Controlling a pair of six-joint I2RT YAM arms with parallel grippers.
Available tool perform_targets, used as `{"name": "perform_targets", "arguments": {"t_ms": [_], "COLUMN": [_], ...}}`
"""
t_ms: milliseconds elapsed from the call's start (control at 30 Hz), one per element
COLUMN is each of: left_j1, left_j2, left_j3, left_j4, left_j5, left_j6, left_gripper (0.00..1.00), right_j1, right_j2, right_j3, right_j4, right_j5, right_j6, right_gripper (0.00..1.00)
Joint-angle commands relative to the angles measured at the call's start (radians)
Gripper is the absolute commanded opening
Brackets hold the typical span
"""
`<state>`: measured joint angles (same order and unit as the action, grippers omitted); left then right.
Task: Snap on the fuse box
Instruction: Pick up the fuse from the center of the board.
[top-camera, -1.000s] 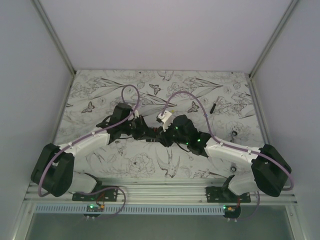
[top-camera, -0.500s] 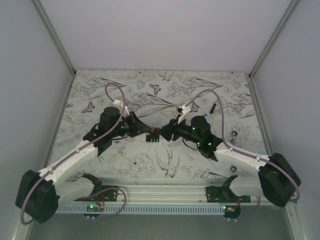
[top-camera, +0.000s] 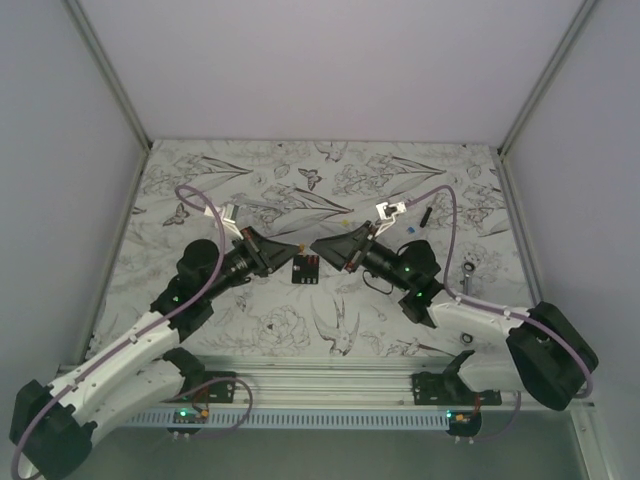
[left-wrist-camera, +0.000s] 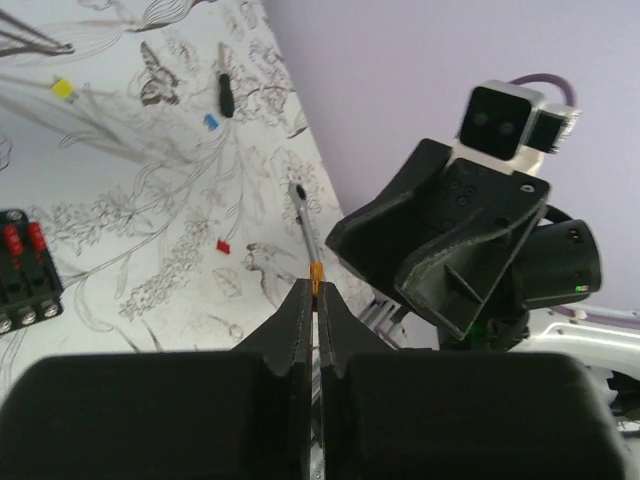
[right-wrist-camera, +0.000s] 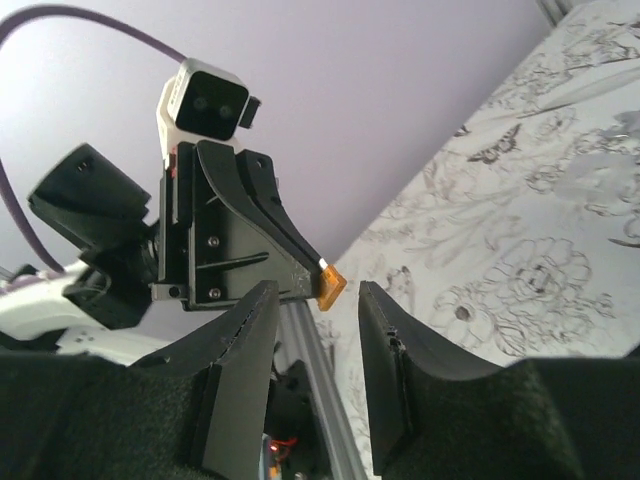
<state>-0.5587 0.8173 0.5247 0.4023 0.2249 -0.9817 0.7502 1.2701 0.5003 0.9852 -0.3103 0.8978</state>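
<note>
The fuse box (top-camera: 305, 270) is a small black square lying flat on the flowered table between the two grippers, touched by neither. It also shows at the left edge of the left wrist view, with red fuses in its face (left-wrist-camera: 24, 268). My left gripper (left-wrist-camera: 317, 285) is shut on a tiny orange fuse (left-wrist-camera: 317, 271), which sticks out of its tips. In the right wrist view that orange fuse (right-wrist-camera: 331, 285) hangs just beyond my right gripper (right-wrist-camera: 315, 305), which is open and holds nothing. From above, the left gripper (top-camera: 293, 253) and right gripper (top-camera: 318, 252) point at each other over the box.
Loose yellow (left-wrist-camera: 63, 88), blue (left-wrist-camera: 211, 121) and red (left-wrist-camera: 222, 245) fuses lie on the table. A short black bar (top-camera: 424, 213) lies at the back right, a thin metal tool (left-wrist-camera: 305, 215) nearer the right arm. The aluminium rail (top-camera: 320, 380) runs along the near edge.
Both grippers have risen higher above the table, still close together over the middle. The right gripper has opened.
</note>
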Motion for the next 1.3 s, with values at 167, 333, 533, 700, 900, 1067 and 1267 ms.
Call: {"name": "perform_targets", "arguments": {"t_ms": [167,333,533,700,900,1067,1267], "left_j1": [-0.055,-0.072,-0.081,-0.084,-0.083,-0.084,-0.079], "left_j2": [-0.030,-0.020,-0.010,-0.010,-0.004,0.002,0.005], "left_j3": [-0.019,-0.011,-0.009,-0.015,-0.018,-0.025,-0.062], "left_j4": [0.148,0.171,0.185,0.190,0.195,0.194,0.124], "left_j5": [-0.063,-0.067,-0.066,-0.067,-0.072,-0.088,-0.145], "left_j6": [-0.010,-0.006,-0.009,-0.011,-0.015,-0.012,0.053], "left_gripper": [0.00,0.00,0.00,0.00,0.00,0.10,0.38], "right_j1": [0.000,0.002,0.002,0.001,0.003,0.002,-0.021], "right_j2": [0.065,0.115,0.163,0.179,0.196,0.185,0.099], "right_j3": [0.011,0.016,0.022,0.023,0.034,0.032,0.033], "right_j4": [0.193,0.271,0.330,0.378,0.403,0.375,0.110], "right_j5": [-0.019,-0.047,-0.063,-0.076,-0.105,-0.104,-0.072], "right_j6": [0.132,0.177,0.219,0.238,0.248,0.224,0.057], "right_gripper": [0.41,0.35,0.29,0.23,0.11,0.00,0.00]}}
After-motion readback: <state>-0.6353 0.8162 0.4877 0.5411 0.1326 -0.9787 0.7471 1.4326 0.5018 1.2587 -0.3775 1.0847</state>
